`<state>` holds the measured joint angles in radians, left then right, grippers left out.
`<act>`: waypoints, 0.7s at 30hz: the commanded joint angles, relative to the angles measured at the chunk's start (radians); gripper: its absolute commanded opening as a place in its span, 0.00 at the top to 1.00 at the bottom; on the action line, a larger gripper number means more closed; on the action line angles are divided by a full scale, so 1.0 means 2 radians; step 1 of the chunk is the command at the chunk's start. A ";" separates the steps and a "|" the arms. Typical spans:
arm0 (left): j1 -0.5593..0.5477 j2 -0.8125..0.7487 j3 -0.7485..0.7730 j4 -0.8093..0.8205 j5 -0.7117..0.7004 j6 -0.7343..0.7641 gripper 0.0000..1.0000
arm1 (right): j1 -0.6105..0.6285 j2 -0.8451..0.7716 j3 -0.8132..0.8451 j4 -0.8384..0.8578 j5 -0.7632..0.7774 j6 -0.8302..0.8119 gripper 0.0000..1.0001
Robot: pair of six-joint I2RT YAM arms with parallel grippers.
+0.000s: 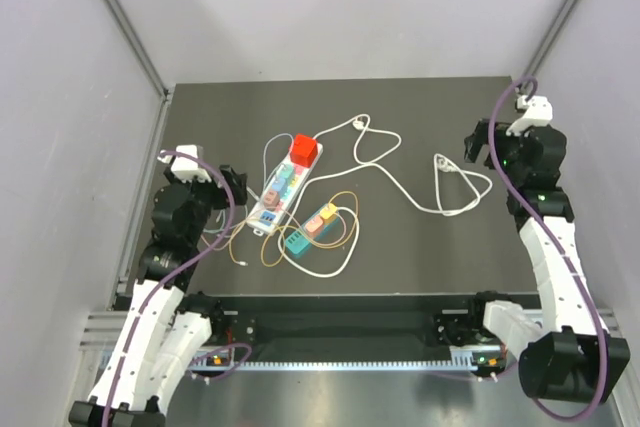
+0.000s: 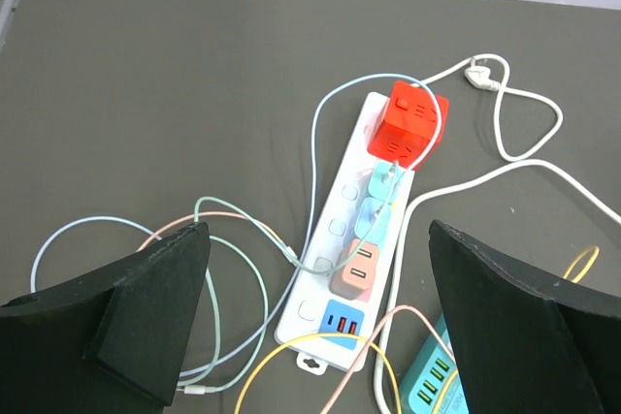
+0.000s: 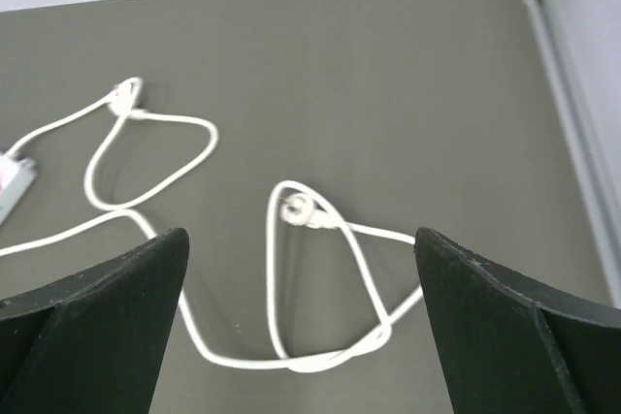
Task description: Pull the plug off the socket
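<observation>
No readable text, labels, numbers anywhere.

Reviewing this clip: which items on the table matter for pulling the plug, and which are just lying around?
For the job: white power strip; seated in it, red cube, teal plug, blue plug, pink plug. Which one is meant cannot be told.

Lying about: small green strip; white cord looping off to the right.

Robotics lab, test cell. Plain pale walls [image 1: 350,7] on metal frame posts [image 1: 122,17] box in a dark table [image 1: 420,257]. Left arm [image 1: 165,247] and right arm [image 1: 550,247] bolted at the near edge by a slotted rail [image 1: 350,360]; purple cables [image 1: 493,117] loop along both arms.
</observation>
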<state>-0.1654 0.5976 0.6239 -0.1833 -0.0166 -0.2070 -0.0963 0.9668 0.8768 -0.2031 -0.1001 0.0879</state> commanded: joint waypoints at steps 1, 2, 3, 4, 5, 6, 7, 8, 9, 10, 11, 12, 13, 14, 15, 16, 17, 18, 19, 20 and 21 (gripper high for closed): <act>-0.010 -0.006 -0.005 0.026 0.005 0.011 0.01 | -0.007 -0.016 -0.003 0.038 -0.090 -0.015 0.00; -0.013 -0.004 -0.006 0.026 0.005 0.012 0.01 | -0.007 -0.018 -0.013 0.045 -0.124 -0.026 0.00; -0.015 -0.004 -0.006 0.028 0.005 0.012 0.01 | -0.006 -0.017 -0.020 0.053 -0.216 -0.070 0.00; -0.016 -0.004 -0.007 0.028 0.021 0.013 0.01 | -0.005 -0.014 -0.026 0.060 -0.273 -0.101 0.00; -0.021 -0.003 -0.007 0.028 0.028 0.015 0.01 | -0.002 -0.009 -0.030 0.052 -0.331 -0.141 0.00; -0.023 -0.004 -0.007 0.029 0.033 0.016 0.01 | 0.001 0.007 -0.027 0.034 -0.428 -0.226 0.00; -0.025 -0.004 -0.009 0.030 0.040 0.017 0.01 | 0.013 0.016 -0.023 -0.013 -0.453 -0.255 0.00; -0.029 -0.003 -0.011 0.033 0.057 0.020 0.01 | 0.017 0.025 -0.012 -0.035 -0.470 -0.276 0.00; -0.031 -0.002 -0.011 0.035 0.069 0.020 0.01 | 0.017 0.040 -0.009 -0.055 -0.514 -0.317 0.00; -0.032 -0.001 -0.012 0.038 0.080 0.020 0.01 | 0.017 0.045 -0.007 -0.108 -0.533 -0.345 0.00; -0.034 0.003 -0.014 0.044 0.102 0.020 0.01 | 0.017 0.048 -0.004 -0.134 -0.541 -0.373 0.00; -0.035 0.006 -0.014 0.046 0.111 0.018 0.01 | 0.017 0.047 -0.006 -0.151 -0.550 -0.405 0.00; -0.035 0.010 -0.013 0.048 0.118 0.015 0.01 | 0.017 0.038 -0.012 -0.159 -0.549 -0.412 0.00; -0.038 0.018 -0.011 0.051 0.122 0.006 0.01 | 0.016 0.031 -0.028 -0.155 -0.548 -0.415 0.00; -0.038 0.023 -0.010 0.052 0.127 0.000 0.01 | 0.014 0.011 -0.036 -0.136 -0.543 -0.411 0.00; -0.038 0.031 -0.007 0.053 0.132 -0.008 0.01 | 0.014 0.001 -0.043 -0.124 -0.540 -0.405 0.00; -0.039 0.049 0.000 0.053 0.142 -0.018 0.02 | 0.014 -0.009 -0.055 -0.112 -0.536 -0.395 0.00; -0.040 0.062 0.006 0.053 0.168 -0.023 0.03 | 0.013 -0.024 -0.059 -0.100 -0.524 -0.377 0.00; -0.041 0.088 0.011 0.050 0.180 -0.026 0.04 | 0.011 -0.028 -0.064 -0.083 -0.518 -0.370 0.00; -0.042 0.104 0.027 0.044 0.192 -0.034 0.05 | 0.011 -0.030 -0.064 -0.082 -0.514 -0.368 0.00; -0.043 0.119 0.036 0.038 0.200 -0.038 0.05 | 0.010 -0.030 -0.064 -0.082 -0.506 -0.368 0.00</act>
<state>-0.2420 0.7578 0.6235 -0.1398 0.2749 -0.2363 -0.0685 0.9333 0.7490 -0.4351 -1.0805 -0.6140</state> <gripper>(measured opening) 0.958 0.996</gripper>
